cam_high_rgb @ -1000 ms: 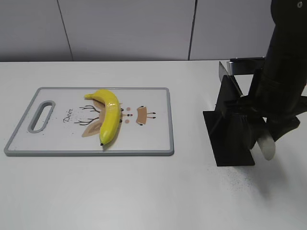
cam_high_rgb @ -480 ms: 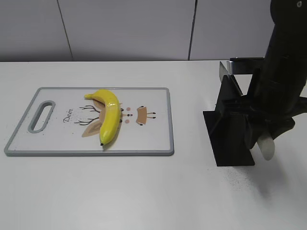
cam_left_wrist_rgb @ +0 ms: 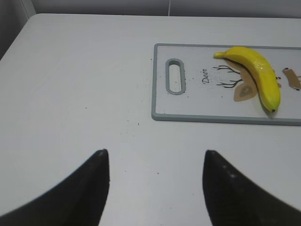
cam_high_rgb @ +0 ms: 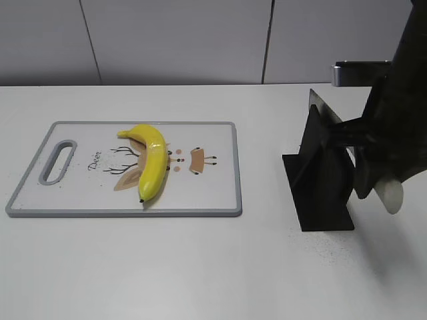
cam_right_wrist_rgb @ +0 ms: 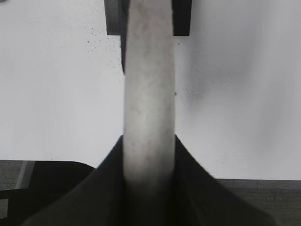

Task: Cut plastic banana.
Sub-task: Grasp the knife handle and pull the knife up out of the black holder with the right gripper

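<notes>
Right arm [cam_high_rgb: 399, 127]: cut off by the right and top edges of the exterior frame; only a dark mass shows, the joints unreadable.
Knife blade [cam_high_rgb: 327, 113]: largely hidden behind the black stand [cam_high_rgb: 320, 183] and the arm at right of frame.
Knife handle [cam_right_wrist_rgb: 148, 84]: a pale blurred band down the centre of the right wrist frame, its lower end lost between the right gripper [cam_right_wrist_rgb: 148, 160] fingers.
Left gripper [cam_left_wrist_rgb: 155, 188]: only two dark fingertips show along the bottom edge of the left wrist frame.
Cutting board [cam_left_wrist_rgb: 162, 101]: right end cropped by the left wrist frame's edge.
Board lettering [cam_high_rgb: 95, 161]: small, possibly "Deer".
</notes>
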You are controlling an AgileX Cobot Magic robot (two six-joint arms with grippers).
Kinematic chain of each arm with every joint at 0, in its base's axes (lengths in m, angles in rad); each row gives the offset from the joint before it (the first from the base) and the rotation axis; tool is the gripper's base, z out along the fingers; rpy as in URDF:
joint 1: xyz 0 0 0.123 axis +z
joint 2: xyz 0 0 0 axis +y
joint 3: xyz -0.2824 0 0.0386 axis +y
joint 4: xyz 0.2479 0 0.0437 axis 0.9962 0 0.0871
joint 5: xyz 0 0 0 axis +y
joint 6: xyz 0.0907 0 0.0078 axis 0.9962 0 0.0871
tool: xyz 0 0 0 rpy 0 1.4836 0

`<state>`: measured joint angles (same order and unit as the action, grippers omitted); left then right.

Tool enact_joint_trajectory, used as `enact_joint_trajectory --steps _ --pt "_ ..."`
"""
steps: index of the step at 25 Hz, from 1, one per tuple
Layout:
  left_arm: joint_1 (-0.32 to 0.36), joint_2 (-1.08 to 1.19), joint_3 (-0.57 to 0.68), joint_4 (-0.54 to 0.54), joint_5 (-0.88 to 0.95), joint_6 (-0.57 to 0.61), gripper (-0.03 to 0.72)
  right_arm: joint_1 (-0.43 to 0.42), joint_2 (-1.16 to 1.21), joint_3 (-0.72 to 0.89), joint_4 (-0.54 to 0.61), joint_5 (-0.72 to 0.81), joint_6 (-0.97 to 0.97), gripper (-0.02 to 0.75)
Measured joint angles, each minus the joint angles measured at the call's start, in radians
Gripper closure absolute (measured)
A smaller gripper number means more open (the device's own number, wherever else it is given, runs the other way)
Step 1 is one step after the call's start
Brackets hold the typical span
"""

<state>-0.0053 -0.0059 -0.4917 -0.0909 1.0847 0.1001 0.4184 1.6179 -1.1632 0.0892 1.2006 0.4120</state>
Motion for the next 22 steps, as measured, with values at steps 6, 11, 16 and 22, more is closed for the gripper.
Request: enact_joint_trajectory --steps 6,11,16,22 --pt "0.0 0.0 0.0 0.0 0.0 0.0 0.097 0.0 -0.047 -0.002 -0.014 0.005 0.0 0.577" --pt "0.0 0.0 0.0 0.0 0.0 0.0 0.097 0.0 -0.078 -0.04 -0.027 0.015 0.0 0.577" --pt "0.0 0.0 0.0 0.0 0.0 0.0 0.097 0.0 -0.092 -0.141 -0.039 0.019 -0.01 0.577" --pt "0.0 0.0 0.0 0.0 0.0 0.0 0.098 0.0 -0.093 -0.236 -0.039 0.02 -0.134 0.577"
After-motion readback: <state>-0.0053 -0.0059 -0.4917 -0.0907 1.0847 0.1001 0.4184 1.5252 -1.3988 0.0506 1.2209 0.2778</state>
